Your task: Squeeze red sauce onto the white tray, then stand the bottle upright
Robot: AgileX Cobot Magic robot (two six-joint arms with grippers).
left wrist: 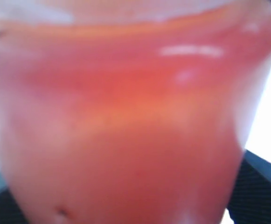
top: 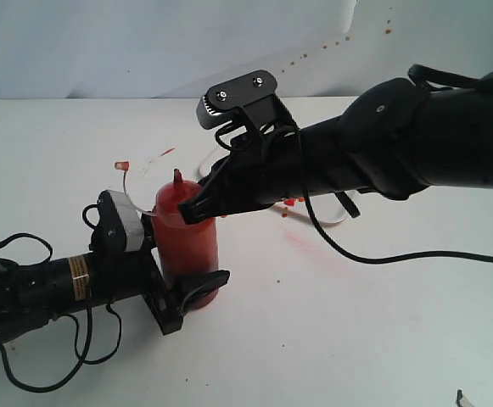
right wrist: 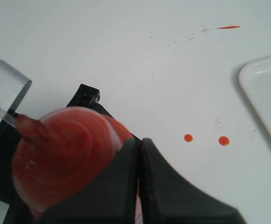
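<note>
- The bottle (top: 187, 242) stands upright on the white table (top: 356, 339), left of the middle, with its pointed red nozzle (top: 177, 178) up.
- The left gripper (top: 193, 284) comes in from the near left and clamps the bottle's lower body. One dark finger (top: 202, 291) wraps the near side; the other is hidden behind the bottle.
- In the left wrist view the orange-red bottle wall fills almost everything, blurred, with a dark finger (left wrist: 261, 186) at each lower corner.
- The right gripper (top: 193, 209) reaches across from the far right. Its two fingers (right wrist: 116, 186) are pressed together with nothing between them, and their tips rest against the bottle's shoulder just below the nozzle.
- The white tray (right wrist: 266, 88) lies to the right of the bottle. Only a rounded corner and its raised rim show in the right wrist view; in the exterior view the right arm covers most of it.
- Two round drops of red sauce (right wrist: 224, 140) sit on the table between the bottle and the tray, near the tray's edge but off it.
- A thin red streak (top: 165, 153) marks the table farther back, and a pale pink smear (top: 301, 242) lies to the right of the bottle.
</note>
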